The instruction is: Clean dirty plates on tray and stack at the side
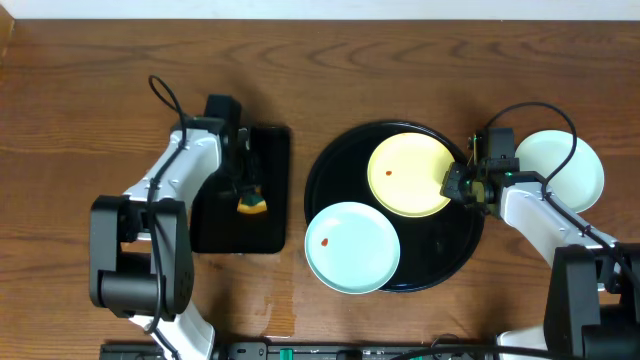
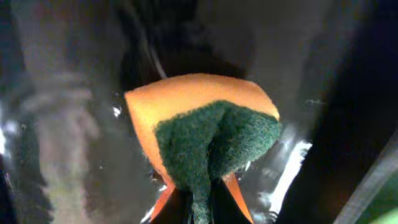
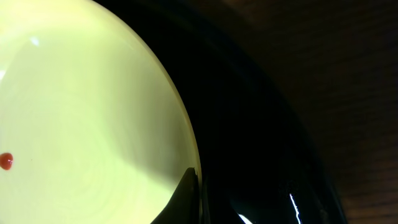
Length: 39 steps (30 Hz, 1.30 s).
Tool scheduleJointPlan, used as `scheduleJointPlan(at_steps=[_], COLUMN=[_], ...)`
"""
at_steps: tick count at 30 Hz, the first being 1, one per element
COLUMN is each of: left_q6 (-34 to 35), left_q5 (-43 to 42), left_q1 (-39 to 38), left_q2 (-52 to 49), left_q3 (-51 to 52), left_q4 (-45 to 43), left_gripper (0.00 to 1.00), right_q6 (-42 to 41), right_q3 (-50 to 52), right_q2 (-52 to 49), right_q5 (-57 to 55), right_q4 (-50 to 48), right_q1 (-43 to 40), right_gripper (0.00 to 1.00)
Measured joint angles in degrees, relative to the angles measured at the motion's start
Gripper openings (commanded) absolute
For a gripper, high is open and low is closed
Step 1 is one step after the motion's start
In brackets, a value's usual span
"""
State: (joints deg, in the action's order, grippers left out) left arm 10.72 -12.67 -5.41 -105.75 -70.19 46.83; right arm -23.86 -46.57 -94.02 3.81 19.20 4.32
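Plates [image 3: 93,112] are judged rigid, light, slick; best taken by rim. Yellow plate [image 1: 410,175] & mint plate [image 1: 352,247] are seen on tray [image 1: 455,262], third plate [image 1: 565,165] beside it. Left jaws are clamped on sponge [image 2: 205,134]; right jaws are together at yellow rim.

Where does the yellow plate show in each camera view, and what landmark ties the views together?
Overhead: yellow plate lies on the upper part of the round black tray.
Left wrist: not in it; only the sponge shows.
Right wrist: yellow plate fills the left side.
Shared landmark: the plate's red speck, overhead and right wrist.
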Motion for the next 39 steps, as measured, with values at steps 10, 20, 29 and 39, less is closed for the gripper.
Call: scheduleJointPlan(at_steps=[10, 20, 29, 39], left_q6=[1.86, 5.51, 7.56, 8.79], left_q5=[-7.98, -9.94, -9.42, -9.29], left_q1=[-6.05, -24.13, -33.24, -36.52], left_q2=[0.79, -0.70, -11.41, -18.36], left_q3=[-16.98, -17.53, -17.57, -17.57], left_q4=[0.22, -14.58, -19.98, -20.85], left_gripper=[0.08, 0.08, 0.08, 0.08], right_q6=[2.10, 4.66, 5.05, 5.05], right_q3=[0.00, 0.00, 0.00, 0.00], right_q2=[0.00, 0.00, 0.00, 0.00], right_q5=[0.00, 0.22, 0.24, 0.22], right_q4=[-0.09, 1.66, 2.08, 2.25], right_q1=[0.00, 0.00, 0.00, 0.00], right_gripper=[0.01, 0.01, 0.01, 0.01])
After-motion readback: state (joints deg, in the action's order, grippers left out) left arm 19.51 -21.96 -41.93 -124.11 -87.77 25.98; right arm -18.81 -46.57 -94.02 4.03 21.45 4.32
